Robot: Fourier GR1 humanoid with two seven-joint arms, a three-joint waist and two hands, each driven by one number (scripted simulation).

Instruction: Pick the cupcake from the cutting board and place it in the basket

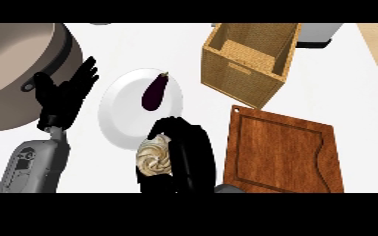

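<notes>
Head view, looking steeply down at the white surface (347, 75). At the lower edge, about 6 o'clock, the right hand (188, 152) rises from the bottom of the view with its fingers (166, 125) curled and clamped around the cupcake (153, 157). The cupcake's swirled cream frosting faces the viewer; its lower part is hidden by the black hand. The cupcake is off the cutting board and held in the air, just over the lower rim of the plate.

At 4 o'clock lies the cutting board (284, 152), a dark brown wooden slab with a grooved border and a small hole at its upper left corner. It sits tilted, its top bare, immediately right of the right hand.

At 8 o'clock the grey left forearm (33, 162) enters from the lower left. The left hand (63, 97) stands open at about 9 o'clock, fingers straight and spread apart, pointing up and holding nothing.

Near the centre, between the two hands, a white plate (118, 115) carries a dark purple eggplant (154, 92), whose stem points toward 12 o'clock.

At 10 o'clock a large grey pan (33, 55) is cut off by the left edge; the left hand's fingers overlap its rim.

At 1 o'clock stands the basket (247, 77), a woven tan box with an open top, well apart from the cupcake. Beyond it, at the top edge, part of a grey and white object (317, 35) shows; what it is cannot be told.
</notes>
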